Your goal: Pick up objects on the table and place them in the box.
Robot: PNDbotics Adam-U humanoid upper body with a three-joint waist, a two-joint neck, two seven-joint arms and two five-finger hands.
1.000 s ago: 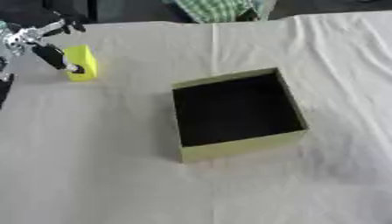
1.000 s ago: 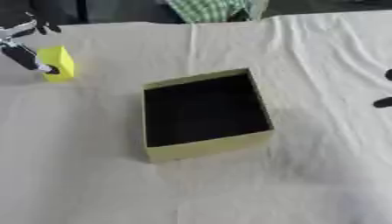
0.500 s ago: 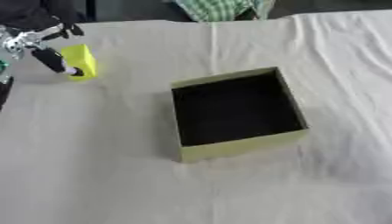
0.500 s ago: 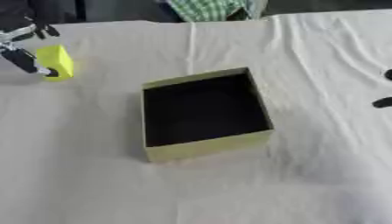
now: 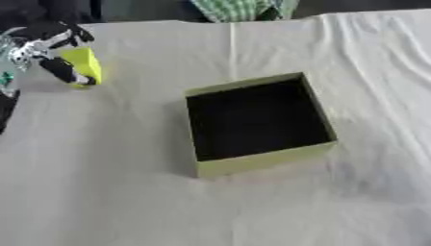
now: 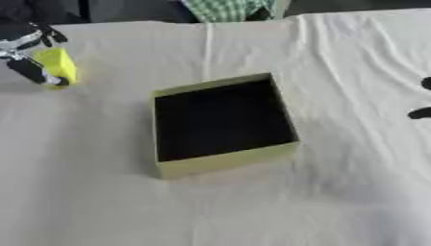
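Note:
A yellow block (image 5: 85, 63) is at the table's far left, tilted, with my left hand (image 5: 44, 42) shut on it: the thumb (image 5: 64, 72) lies along its near side and the fingers curl over its top. An open olive-green box (image 5: 262, 161) with a dark, empty inside stands in the middle of the table, well to the right of the block. Only dark fingertips of my right hand (image 6: 420, 113) show, at the right edge of the right eye view, spread apart and holding nothing.
A white cloth (image 5: 118, 192) covers the table, with folds running down its right side. Green checked fabric (image 5: 240, 7) shows at the far edge. The table's far edge runs close to the block.
The block and my left hand have barely moved, and the block now tilts. The box and right hand have not moved.

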